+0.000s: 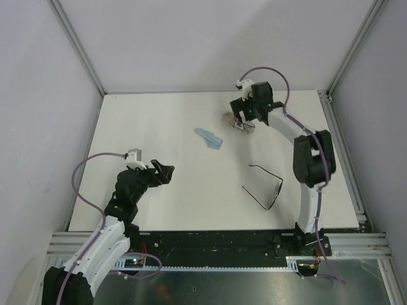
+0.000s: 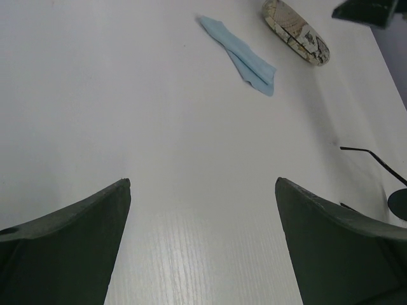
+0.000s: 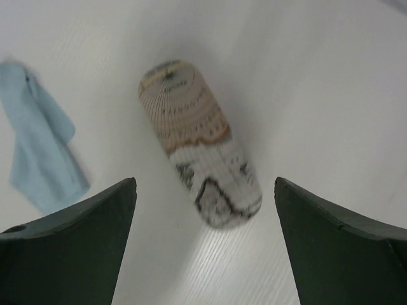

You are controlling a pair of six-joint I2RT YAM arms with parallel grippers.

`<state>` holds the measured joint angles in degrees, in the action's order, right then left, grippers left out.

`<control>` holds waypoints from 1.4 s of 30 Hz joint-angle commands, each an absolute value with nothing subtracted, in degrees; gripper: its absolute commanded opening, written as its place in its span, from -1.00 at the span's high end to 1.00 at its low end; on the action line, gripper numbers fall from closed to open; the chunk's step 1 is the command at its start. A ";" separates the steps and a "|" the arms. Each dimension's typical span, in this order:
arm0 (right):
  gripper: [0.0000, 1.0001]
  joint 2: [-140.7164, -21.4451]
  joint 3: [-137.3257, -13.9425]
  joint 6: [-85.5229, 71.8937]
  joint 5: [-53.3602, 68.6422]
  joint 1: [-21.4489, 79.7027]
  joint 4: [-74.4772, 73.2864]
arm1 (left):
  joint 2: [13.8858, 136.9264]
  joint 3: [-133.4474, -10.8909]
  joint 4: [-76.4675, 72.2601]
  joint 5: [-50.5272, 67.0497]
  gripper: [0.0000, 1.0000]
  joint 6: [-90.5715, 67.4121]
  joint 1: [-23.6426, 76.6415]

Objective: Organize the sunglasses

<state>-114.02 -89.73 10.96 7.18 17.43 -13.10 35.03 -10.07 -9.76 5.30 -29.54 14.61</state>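
Right gripper (image 3: 204, 181) is shown wide open and empty above the case (image 3: 200, 143), whose long axis runs between the fingers. Left gripper (image 1: 164, 173) is likewise open and empty. Sunglasses (image 1: 275, 193) are seen unfolded just beside the right arm (image 1: 310, 159), temples pointing left.

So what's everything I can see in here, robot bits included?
sunglasses: one, thin black frame, lying on the right of the table with arms spread
case: one, beige-grey with a map-like print, far right part of the table
cloth: one, light blue, rumpled, just left of the case
table: one, white
walls: pale grey panels, around three sides
left gripper: one, dark, open, over bare table at the near left
right gripper: one, dark, open, poised over the case
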 commanded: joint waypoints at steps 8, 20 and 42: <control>-0.88 -136.85 -123.52 24.54 10.26 17.22 -36.67 | 35.55 -10.22 -12.69 7.14 -0.99 -28.59 14.34; -0.81 -141.36 -127.74 26.45 13.45 17.02 -40.73 | 34.87 -9.96 -12.74 7.19 -0.99 -28.66 14.37; 0.07 -140.97 -125.93 24.38 5.07 19.47 -37.38 | 35.95 -10.25 -12.74 7.64 -0.99 -28.72 14.33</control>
